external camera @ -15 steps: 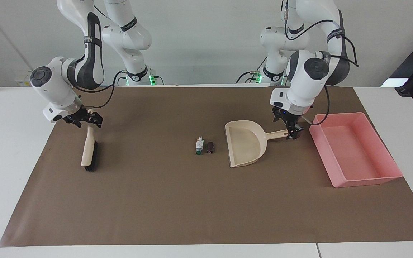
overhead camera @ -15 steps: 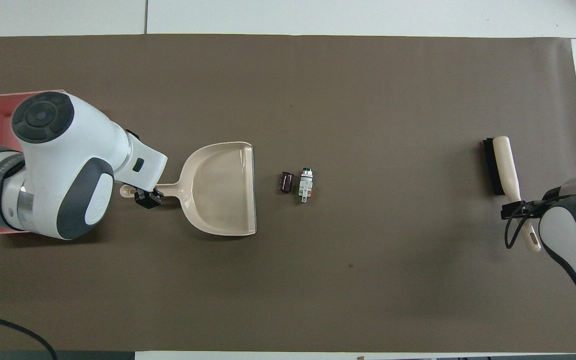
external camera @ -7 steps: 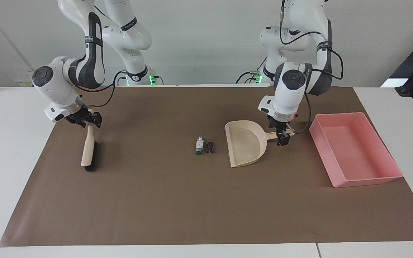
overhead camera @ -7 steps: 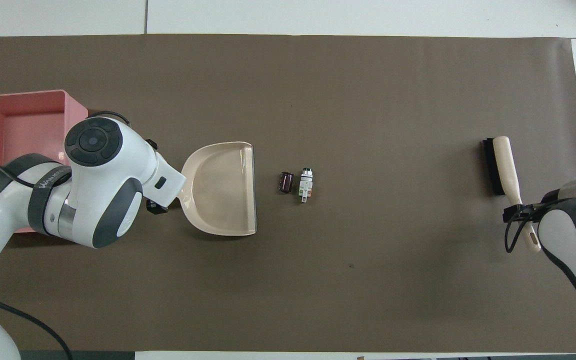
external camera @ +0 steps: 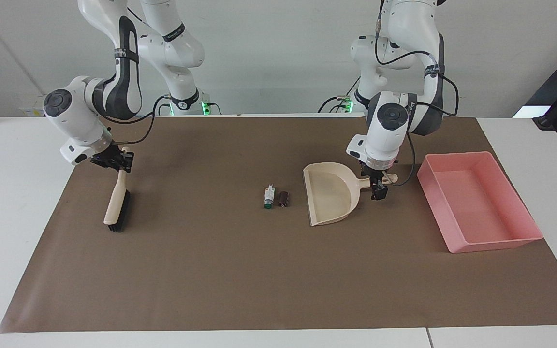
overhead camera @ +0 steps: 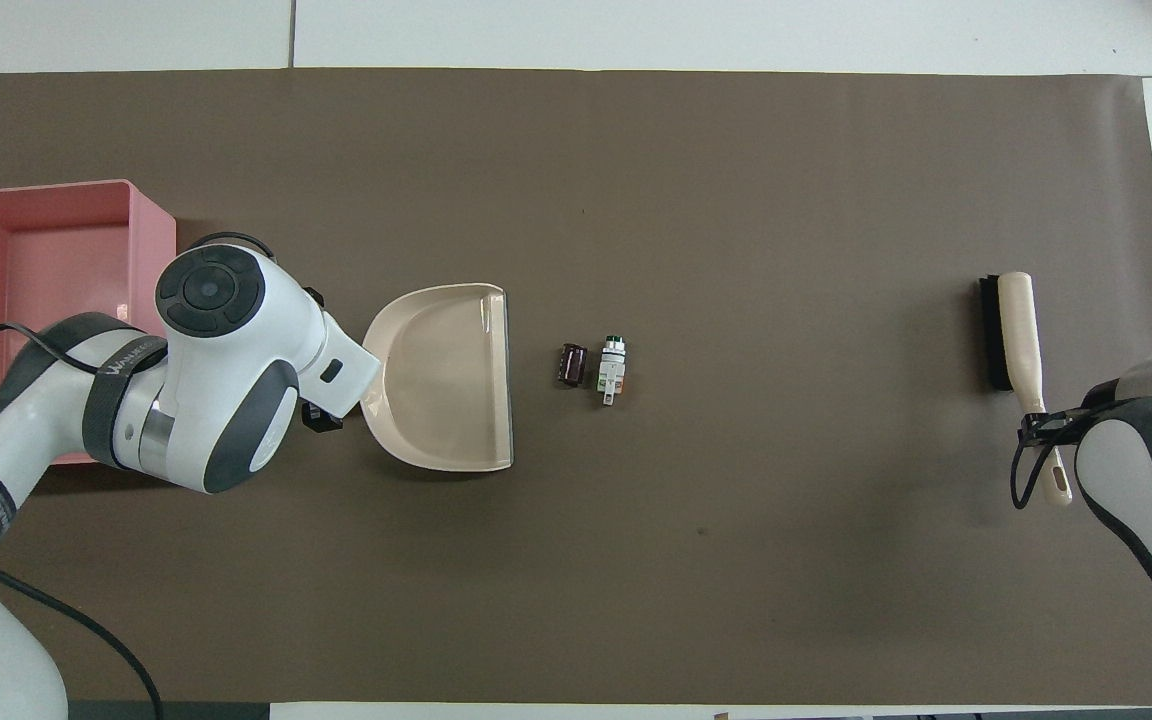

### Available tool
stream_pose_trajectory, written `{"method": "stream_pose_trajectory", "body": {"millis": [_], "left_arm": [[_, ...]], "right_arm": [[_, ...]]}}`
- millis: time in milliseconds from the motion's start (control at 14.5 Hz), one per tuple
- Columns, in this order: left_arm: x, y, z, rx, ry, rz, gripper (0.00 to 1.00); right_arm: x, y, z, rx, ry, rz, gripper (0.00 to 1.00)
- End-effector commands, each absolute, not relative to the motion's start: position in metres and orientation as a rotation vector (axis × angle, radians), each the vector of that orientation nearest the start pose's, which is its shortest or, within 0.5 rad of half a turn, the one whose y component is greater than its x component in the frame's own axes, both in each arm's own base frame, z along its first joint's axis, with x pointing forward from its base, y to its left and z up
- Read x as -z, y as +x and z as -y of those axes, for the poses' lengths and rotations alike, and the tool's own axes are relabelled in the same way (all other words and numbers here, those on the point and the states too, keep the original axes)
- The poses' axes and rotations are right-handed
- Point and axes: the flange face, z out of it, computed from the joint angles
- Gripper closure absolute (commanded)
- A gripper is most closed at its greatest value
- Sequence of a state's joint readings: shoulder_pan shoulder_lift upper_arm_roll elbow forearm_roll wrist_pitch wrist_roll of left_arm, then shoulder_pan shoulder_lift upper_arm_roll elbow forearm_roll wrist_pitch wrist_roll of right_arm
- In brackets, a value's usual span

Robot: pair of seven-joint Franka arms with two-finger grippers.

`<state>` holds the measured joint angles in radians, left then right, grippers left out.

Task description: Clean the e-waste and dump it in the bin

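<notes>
A white table (external camera: 12, 203) under brown matting (external camera: 240, 270), pale wall (external camera: 278, 58).

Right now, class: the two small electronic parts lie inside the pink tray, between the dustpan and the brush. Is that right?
Not quite. The two electronic parts lie on the brown mat, not inside the pink tray, which holds nothing. They are between the dustpan and the brush. The facing view shows it.

no readable text; only blurred lettering on arm bands (overhead camera: 121, 357)
</notes>
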<state>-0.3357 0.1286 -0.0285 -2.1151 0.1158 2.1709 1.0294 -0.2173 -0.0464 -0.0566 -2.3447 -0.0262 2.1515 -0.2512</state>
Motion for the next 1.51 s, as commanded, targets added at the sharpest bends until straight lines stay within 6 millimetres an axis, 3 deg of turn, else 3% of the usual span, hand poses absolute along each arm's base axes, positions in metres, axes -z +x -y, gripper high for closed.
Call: {"method": "stream_pose_trajectory", "body": {"millis": [0, 69, 138, 207, 344, 413, 551, 689, 964, 1170, 1446], "left_arm": [[-0.345, 0.517, 0.192, -0.137, -2.265, -2.062, 0.09], [-0.345, 0.517, 0.192, -0.138, -2.263, -2.062, 0.17], [-0.345, 0.517, 0.192, -0.144, -2.266, -2.062, 0.35], [-0.345, 0.516, 0.191, -0.158, -2.264, -2.065, 0.59], [-0.345, 0.512, 0.189, -0.229, -2.274, -2.066, 0.92], [-0.345, 0.511, 0.188, -0.252, -2.276, -2.068, 1.0], [-0.35, 0.51, 0.195, -0.25, -2.263, -2.08, 1.0], [-0.36, 0.511, 0.206, -0.245, -2.232, -2.102, 1.0], [-0.376, 0.496, 0.258, -0.297, -1.991, -2.169, 1.0], [-0.368, 0.493, 0.259, -0.318, -1.988, -2.168, 1.0], [-0.34, 0.496, 0.268, -0.418, -1.968, -2.191, 1.0]], "right_arm": [[-0.366, 0.474, 0.124, -0.27, -3.109, 0.01, 1.0], [-0.378, 0.485, 0.113, -0.305, -3.109, 0.007, 1.0], [-0.394, 0.494, 0.093, -0.332, -3.117, 0.013, 1.0], [-0.406, 0.499, 0.071, -0.347, -3.131, 0.009, 1.0], [-0.422, 0.505, 0.013, -0.388, -3.175, -0.04, 1.0], [-0.427, 0.504, -0.014, -0.409, -3.213, -0.029, 1.0], [-0.426, 0.498, -0.068, -0.414, -3.269, 0.117, 1.0], [-0.425, 0.49, -0.11, -0.407, -3.302, 0.039, 1.0], [-0.408, 0.472, -0.187, -0.395, -3.337, 0.002, 1.0], [-0.4, 0.475, -0.242, -0.384, -3.343, -0.026, 1.0], [-0.387, 0.484, -0.301, -0.399, -3.3, -0.009, 1.0]]}}
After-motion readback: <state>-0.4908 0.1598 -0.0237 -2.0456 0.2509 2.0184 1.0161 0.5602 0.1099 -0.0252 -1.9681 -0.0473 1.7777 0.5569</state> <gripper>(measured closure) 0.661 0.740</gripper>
